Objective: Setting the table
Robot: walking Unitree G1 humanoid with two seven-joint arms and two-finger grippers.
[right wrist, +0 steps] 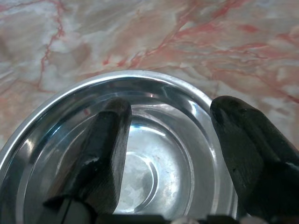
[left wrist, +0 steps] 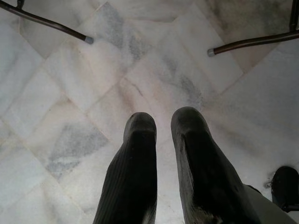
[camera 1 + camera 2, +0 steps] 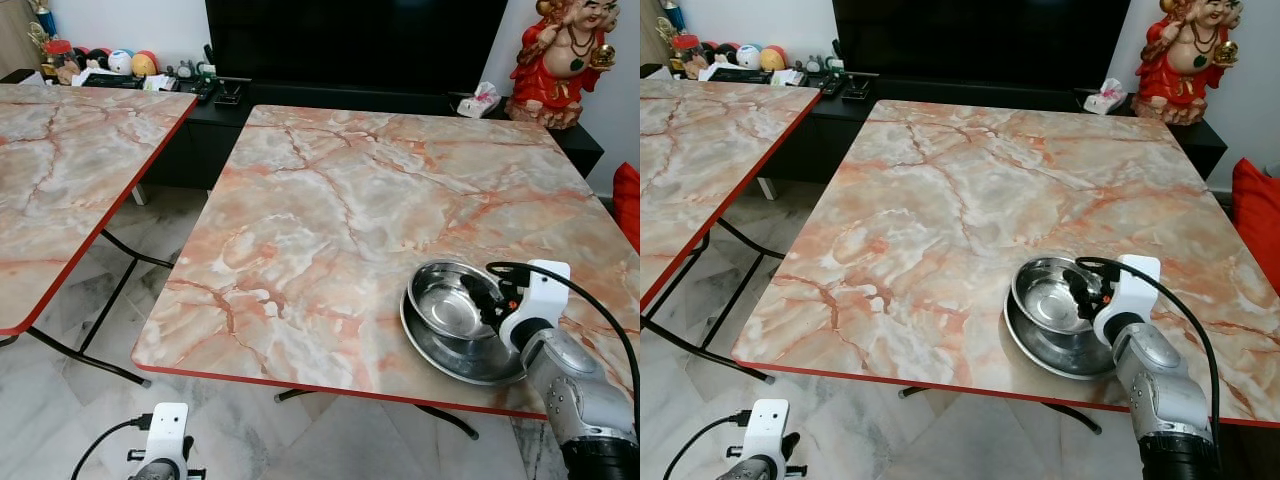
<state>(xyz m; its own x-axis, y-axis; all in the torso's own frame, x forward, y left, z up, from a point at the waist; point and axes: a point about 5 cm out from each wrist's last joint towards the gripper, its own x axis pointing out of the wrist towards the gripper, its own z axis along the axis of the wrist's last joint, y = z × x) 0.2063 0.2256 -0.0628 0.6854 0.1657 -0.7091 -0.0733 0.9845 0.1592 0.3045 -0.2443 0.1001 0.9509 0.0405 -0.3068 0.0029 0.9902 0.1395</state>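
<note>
Jaws of right gripper apart, straddling rim of shiny steel bowl nested on steel plate on marble table; I am advising gentle, level lift. Left gripper hanging idle, jaws slightly apart.

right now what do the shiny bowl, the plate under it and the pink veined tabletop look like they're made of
Round silver bowl: polished metal, probably stainless steel; its inside mirrors light and the right gripper, whose open fingers straddle its rim.
Shallow silver plate beneath it: the same bright reflective metal.
Pink veined tabletop: glossy marble pattern, but the thin red edge suggests a printed laminate rather than stone.
</note>
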